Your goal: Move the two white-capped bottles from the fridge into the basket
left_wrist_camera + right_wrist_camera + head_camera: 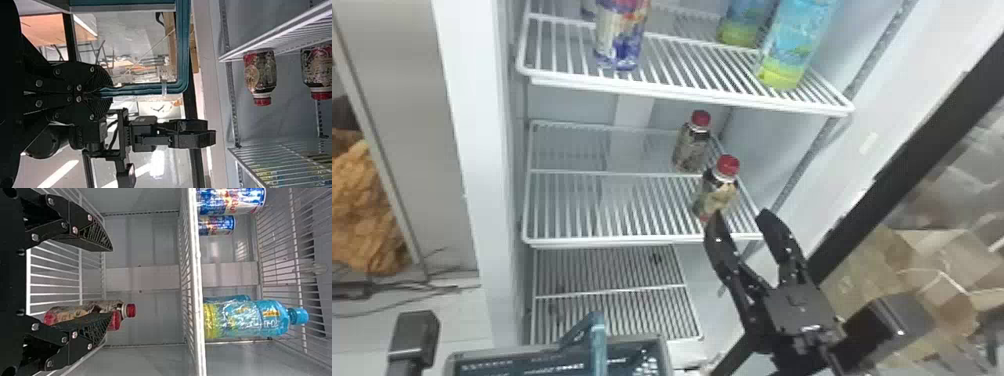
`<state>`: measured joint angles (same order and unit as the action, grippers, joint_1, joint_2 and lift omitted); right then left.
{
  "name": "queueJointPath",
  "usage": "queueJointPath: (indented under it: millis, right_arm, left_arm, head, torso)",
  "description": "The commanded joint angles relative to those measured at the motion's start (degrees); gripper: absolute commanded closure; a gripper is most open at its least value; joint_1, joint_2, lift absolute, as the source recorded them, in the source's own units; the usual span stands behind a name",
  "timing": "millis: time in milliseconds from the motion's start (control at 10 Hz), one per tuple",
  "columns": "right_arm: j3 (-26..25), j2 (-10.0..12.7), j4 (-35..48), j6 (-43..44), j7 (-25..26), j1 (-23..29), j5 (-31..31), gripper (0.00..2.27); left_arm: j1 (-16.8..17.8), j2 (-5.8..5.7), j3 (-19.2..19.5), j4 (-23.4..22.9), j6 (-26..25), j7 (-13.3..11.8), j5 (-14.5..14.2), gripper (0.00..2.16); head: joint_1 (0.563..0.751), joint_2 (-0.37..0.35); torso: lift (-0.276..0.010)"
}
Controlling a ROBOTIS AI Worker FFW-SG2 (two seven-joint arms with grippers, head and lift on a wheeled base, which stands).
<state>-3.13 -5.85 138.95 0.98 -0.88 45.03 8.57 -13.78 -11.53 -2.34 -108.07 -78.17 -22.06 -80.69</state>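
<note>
On the robot's right side of the middle shelf (pixel 607 242) in the fridge (pixel 474 165) stood two red-capped bottles, the front bottle (pixel 714 196) and the rear bottle (pixel 691 146), with the right gripper (pixel 739 215) spread wide near the front one, one finger overlapping it in the right wrist view. Left wrist view added the left gripper (pixel 111 92), closed on nothing near the teal frame (pixel 137 92) of the basket (pixel 659 345), contents unclear. Upper shelf (pixel 682 95) bore blue-and-yellow bottles (pixel 794 45) and cans (pixel 621 37); right wrist view gave a blue cap (pixel 299 316), cut off in head view.
</note>
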Motion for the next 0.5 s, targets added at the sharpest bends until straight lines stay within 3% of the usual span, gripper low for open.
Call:
queueJointPath:
  millis: [0,400]
  right_arm:
    - [-1.0,0.7,1.0,0.0,0.0,1.2,0.1,0.51]
    - [-1.0,0.8,1.7,0.3,0.0,1.9,0.3,0.51]
  left_arm:
    - [0.0,-0.07,-0.2,0.0,0.0,0.0,-0.1,1.15]
    - [0.1,-0.15,-0.3,0.0,0.0,0.0,-0.1,1.15]
  head:
    - [0.695,-0.350]
    - [0.695,-0.350]
  torso:
    - [-0.260]
    - [-0.260]
